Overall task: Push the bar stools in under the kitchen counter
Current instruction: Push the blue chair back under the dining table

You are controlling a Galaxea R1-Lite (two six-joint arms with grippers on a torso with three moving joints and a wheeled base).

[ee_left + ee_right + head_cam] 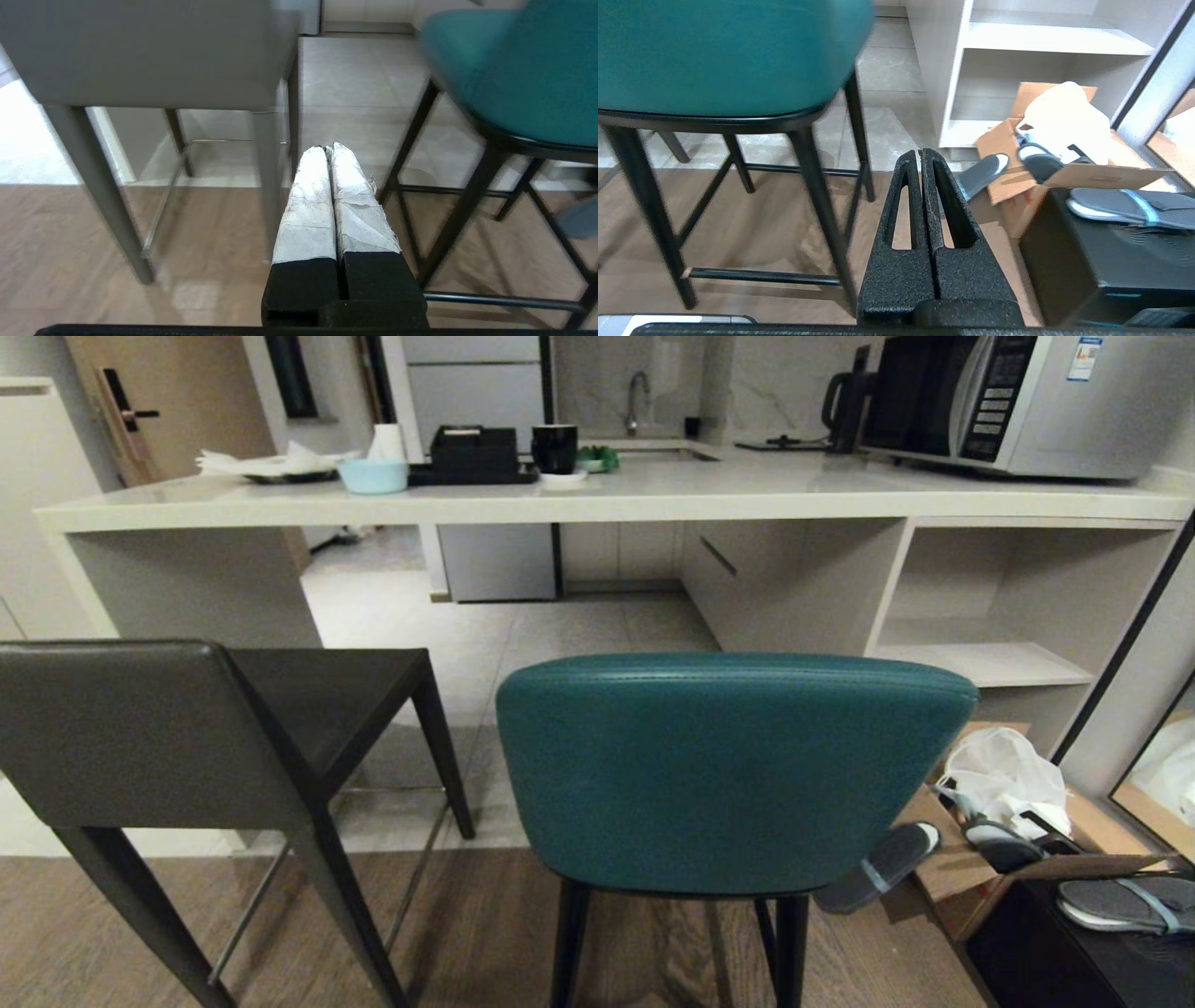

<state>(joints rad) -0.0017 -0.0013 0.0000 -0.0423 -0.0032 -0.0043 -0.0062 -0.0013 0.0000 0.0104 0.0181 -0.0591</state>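
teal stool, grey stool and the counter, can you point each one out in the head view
teal stool [738,775], head view, middle of its curved back
grey stool [112,737], head view, flat back panel
counter [597,504], head view, front edge of the pale worktop

A teal leather stool with a curved back [738,770] stands before the pale stone desk [597,499]. Left of it, a gap of bare floor separates it from a dark grey flat-backed stool [187,737]. Right of it, an open cardboard box [990,859] holding slippers crowds the floor. Beyond it, the space under the desk lies open.
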